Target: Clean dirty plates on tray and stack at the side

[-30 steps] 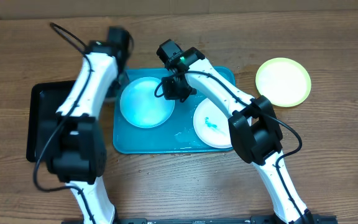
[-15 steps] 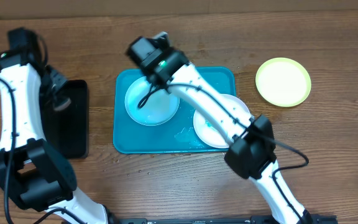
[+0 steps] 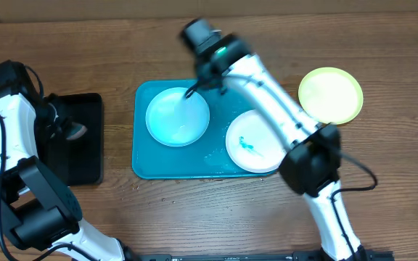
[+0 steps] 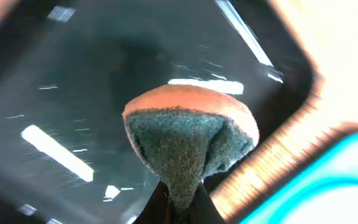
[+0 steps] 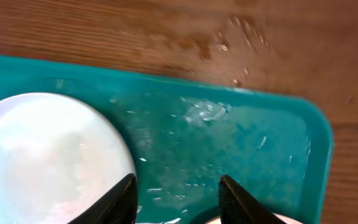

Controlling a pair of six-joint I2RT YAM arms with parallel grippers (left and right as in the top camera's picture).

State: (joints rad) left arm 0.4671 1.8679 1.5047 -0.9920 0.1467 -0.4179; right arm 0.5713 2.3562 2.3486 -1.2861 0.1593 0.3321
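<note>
We see the turquoise tray (image 3: 147, 165) in the middle of the wooden table (image 3: 194, 210), with two of the plates lying in it. The light blue plate (image 3: 178, 116) lies in its left half. The white plate (image 3: 256, 145) lies in its right half, overlapping the near right rim, and has a small teal smear (image 3: 247, 143) at its centre. The yellow-green plate (image 3: 330, 95) sits apart on the bare table, to the right of the tray.

The right gripper (image 5: 178, 202) hangs over the far part of the tray, just beside the light blue plate's right edge. Its fingers (image 5: 124, 198) are spread, with only wet tray floor showing between them. From overhead the fingertips are blurred under the arm, so we cannot tell whether they touch the plate's rim.

The left gripper (image 4: 180, 208) is well off to the left, above the black tray (image 3: 78, 163). It pinches a sponge (image 4: 191, 140), orange on top with a green scouring face, by its lower fold. In the left wrist view the sponge hangs above the glossy black floor, clear of it as far as we can judge.
</note>
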